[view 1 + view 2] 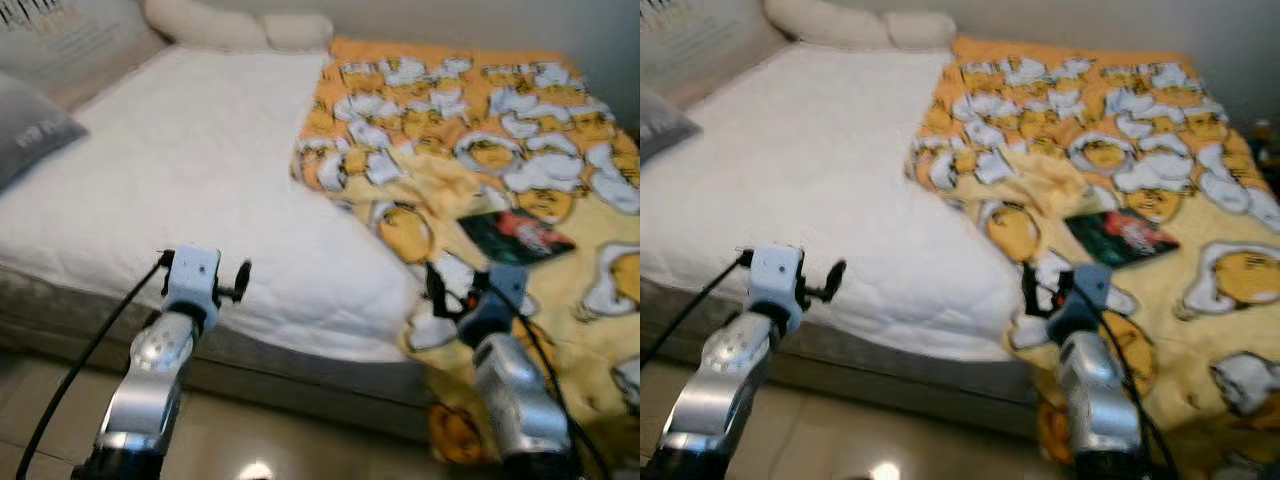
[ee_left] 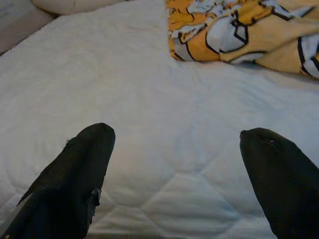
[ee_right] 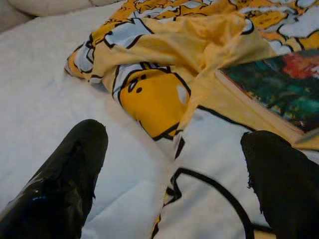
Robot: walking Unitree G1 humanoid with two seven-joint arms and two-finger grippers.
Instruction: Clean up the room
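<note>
On the bed, one yellow blanket was spread, with one book laid on it. Several pillows were seen. Left tool and right tool were held open.

Yellow cartoon-print blanket: rumpled, covers right half of bed, edge hanging over. Dark book: flat on blanket.
</note>
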